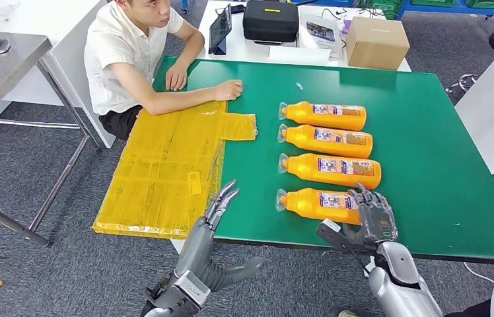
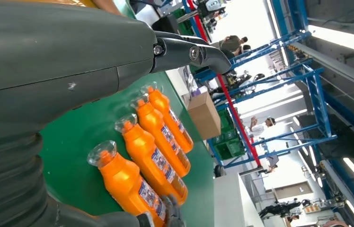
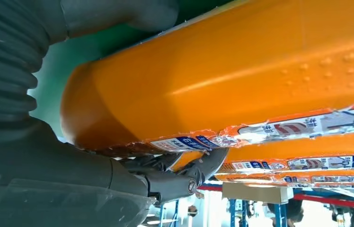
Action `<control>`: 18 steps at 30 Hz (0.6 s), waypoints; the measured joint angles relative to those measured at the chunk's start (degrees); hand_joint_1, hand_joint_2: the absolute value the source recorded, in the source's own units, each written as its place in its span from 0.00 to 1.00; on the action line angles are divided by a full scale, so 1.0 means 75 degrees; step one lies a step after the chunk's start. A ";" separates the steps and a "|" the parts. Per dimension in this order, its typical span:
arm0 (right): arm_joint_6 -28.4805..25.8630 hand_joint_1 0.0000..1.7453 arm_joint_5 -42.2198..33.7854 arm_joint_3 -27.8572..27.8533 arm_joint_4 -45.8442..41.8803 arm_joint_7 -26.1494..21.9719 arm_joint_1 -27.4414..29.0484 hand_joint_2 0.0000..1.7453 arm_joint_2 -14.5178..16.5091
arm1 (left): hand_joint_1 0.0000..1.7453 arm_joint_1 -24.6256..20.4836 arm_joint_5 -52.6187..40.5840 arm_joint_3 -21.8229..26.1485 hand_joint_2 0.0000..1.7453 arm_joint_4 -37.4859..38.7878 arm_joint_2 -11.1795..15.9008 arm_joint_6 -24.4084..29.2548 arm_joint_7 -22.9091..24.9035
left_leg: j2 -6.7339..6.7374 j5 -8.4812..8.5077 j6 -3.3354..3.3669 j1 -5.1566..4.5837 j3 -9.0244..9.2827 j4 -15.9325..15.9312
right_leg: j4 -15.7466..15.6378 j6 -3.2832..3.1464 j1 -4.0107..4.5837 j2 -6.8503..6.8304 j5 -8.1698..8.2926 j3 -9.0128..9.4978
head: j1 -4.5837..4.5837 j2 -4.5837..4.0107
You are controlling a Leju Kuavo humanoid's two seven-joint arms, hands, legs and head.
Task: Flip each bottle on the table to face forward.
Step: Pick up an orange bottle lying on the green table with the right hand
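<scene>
Nearest, at six o'clock, the two silver arms rise to the table's near edge. The left hand (image 1: 221,201) hangs at the edge of the green table (image 1: 429,132) with fingers straight and close together, holding nothing. Toward three o'clock from it, the right hand (image 1: 375,214) lies on the base end of the nearest bottle (image 1: 317,203), fingers draped over it. The right wrist view shows fingertips (image 3: 203,165) curled under the label edge, with the thumb on the bottle's other side, so it grips. Three more orange bottles (image 1: 329,144) lie in a column toward twelve o'clock, caps pointing to nine. At ten o'clock a person (image 1: 125,59) rests both hands on the green table just beyond the yellow sheets (image 1: 165,165). A cardboard box (image 1: 376,43) sits at one o'clock.
</scene>
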 joint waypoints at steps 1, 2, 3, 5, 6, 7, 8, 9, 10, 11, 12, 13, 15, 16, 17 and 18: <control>0.0009 1.00 -0.0015 0.0011 -0.0007 -0.0011 0.0008 1.00 -0.0016 | 0.00 0.0004 0.0000 0.0000 1.00 -0.0003 0.0000 0.0000 0.0000 | -0.0002 0.0001 0.0001 0.0000 0.0001 0.0000 | 0.0000 0.0002 0.0000 -0.0001 0.0000 0.0003 | 0.0001 0.0000; 0.0009 1.00 -0.0025 0.0020 -0.0015 -0.0020 0.0012 1.00 -0.0028 | 0.00 0.0008 0.0000 0.0000 1.00 -0.0006 0.0000 0.0000 0.0000 | -0.0002 0.0002 0.0002 0.0000 0.0001 0.0000 | 0.0000 0.0004 0.0000 -0.0001 0.0001 0.0008 | -0.0001 0.0000; 0.0009 1.00 -0.0029 0.0026 -0.0023 -0.0027 0.0016 1.00 -0.0039 | 0.00 0.0010 0.0000 0.0000 1.00 -0.0009 0.0000 0.0000 -0.0001 | -0.0001 0.0003 0.0002 0.0000 0.0001 0.0000 | 0.0001 0.0005 0.0000 0.0000 0.0002 0.0019 | -0.0001 0.0000; 0.0021 1.00 -0.0066 0.0034 -0.0054 -0.0039 0.0038 1.00 -0.0055 | 0.00 0.0012 -0.0001 0.0000 1.00 -0.0015 0.0000 0.0001 -0.0001 | 0.0000 0.0004 0.0003 0.0000 0.0001 0.0001 | 0.0002 0.0006 0.0000 0.0000 0.0004 0.0044 | -0.0002 0.0000; 0.0035 1.00 -0.0129 0.0036 -0.0084 -0.0067 0.0060 1.00 -0.0063 | 0.00 0.0016 -0.0003 0.0000 1.00 -0.0019 0.0000 0.0002 -0.0004 | 0.0000 0.0005 0.0004 0.0000 0.0001 0.0001 | 0.0002 0.0006 0.0000 0.0000 0.0005 0.0057 | -0.0002 0.0000; 0.0060 0.99 -0.0260 0.0036 -0.0131 -0.0135 0.0098 1.00 -0.0067 | 0.00 0.0024 -0.0007 0.0000 1.00 -0.0030 0.0000 0.0004 -0.0011 | 0.0000 0.0005 0.0004 0.0000 0.0001 0.0001 | 0.0002 0.0006 0.0000 -0.0001 0.0005 0.0063 | -0.0002 0.0000; 0.0103 0.99 -0.0481 0.0029 -0.0198 -0.0253 0.0154 1.00 -0.0067 | 0.00 0.0035 -0.0010 0.0000 1.00 -0.0044 0.0000 0.0006 -0.0020 | 0.0000 0.0005 0.0004 0.0001 0.0000 0.0001 | 0.0003 0.0006 0.0001 -0.0001 0.0004 0.0070 | -0.0001 0.0000; 0.0176 0.99 -0.0805 0.0012 -0.0295 -0.0423 0.0223 1.00 -0.0059 | 0.00 0.0049 -0.0012 0.0000 1.00 -0.0059 0.0000 0.0012 -0.0033 | 0.0000 0.0004 0.0003 0.0001 -0.0001 0.0001 | 0.0003 0.0006 0.0001 -0.0001 0.0004 0.0075 | -0.0001 0.0000; 0.0277 0.98 -0.1178 -0.0018 -0.0410 -0.0608 0.0301 1.00 -0.0049 | 0.00 0.0064 -0.0006 0.0000 1.00 -0.0071 0.0000 0.0021 -0.0050 | 0.0001 0.0002 0.0002 0.0002 -0.0001 0.0001 | 0.0003 0.0006 0.0002 0.0000 0.0003 0.0077 | -0.0001 0.0000; 0.0377 0.98 -0.1536 -0.0055 -0.0538 -0.0771 0.0384 1.00 -0.0035 | 0.00 0.0078 0.0013 0.0001 1.00 -0.0078 0.0000 0.0033 -0.0070 | 0.0003 -0.0001 0.0000 0.0003 -0.0001 0.0001 | 0.0003 0.0005 0.0002 0.0001 0.0003 0.0076 | 0.0000 0.0000; 0.0471 0.98 -0.1860 -0.0099 -0.0684 -0.0909 0.0473 1.00 -0.0015 | 0.00 0.0089 0.0039 0.0002 1.00 -0.0083 0.0000 0.0050 -0.0093 | 0.0004 -0.0006 -0.0003 0.0003 -0.0001 0.0001 | 0.0002 0.0005 0.0003 0.0002 0.0003 0.0075 | 0.0000 0.0000; 0.0539 0.98 -0.2094 -0.0142 -0.0823 -0.0999 0.0563 1.00 0.0008 | 0.00 0.0098 0.0068 0.0004 1.00 -0.0090 0.0000 0.0066 -0.0114 | 0.0006 -0.0009 -0.0005 0.0004 -0.0001 0.0000 | 0.0002 0.0005 0.0003 0.0004 0.0003 0.0073 | 0.0000 0.0000; 0.0621 0.98 -0.2372 -0.0217 -0.1080 -0.1098 0.0730 1.00 0.0072 | 0.00 0.0110 0.0103 0.0008 1.00 -0.0107 0.0000 0.0093 -0.0136 | 0.0007 -0.0014 -0.0009 0.0004 -0.0001 0.0000 | 0.0002 0.0005 0.0004 0.0006 0.0003 0.0068 | -0.0001 0.0000; 0.0653 0.99 -0.2431 -0.0244 -0.1178 -0.1118 0.0792 1.00 0.0101 | 0.00 0.0113 0.0111 0.0009 1.00 -0.0115 0.0000 0.0100 -0.0140 | 0.0007 -0.0014 -0.0009 0.0004 -0.0001 0.0000 | 0.0002 0.0004 0.0004 0.0006 0.0003 0.0067 | -0.0002 0.0000; 0.0677 0.99 -0.2462 -0.0267 -0.1263 -0.1129 0.0846 1.00 0.0125 | 0.00 0.0114 0.0117 0.0009 1.00 -0.0119 0.0000 0.0106 -0.0141 | 0.0007 -0.0013 -0.0009 0.0005 0.0000 0.0000 | 0.0001 0.0004 0.0004 0.0006 0.0003 0.0064 | -0.0002 0.0000; 0.0698 0.99 -0.2487 -0.0286 -0.1334 -0.1139 0.0891 1.00 0.0146 | 0.00 0.0116 0.0122 0.0009 1.00 -0.0121 0.0000 0.0111 -0.0143 | 0.0007 -0.0012 -0.0009 0.0005 0.0000 0.0000 | 0.0002 0.0004 0.0004 0.0006 0.0003 0.0060 | -0.0001 0.0000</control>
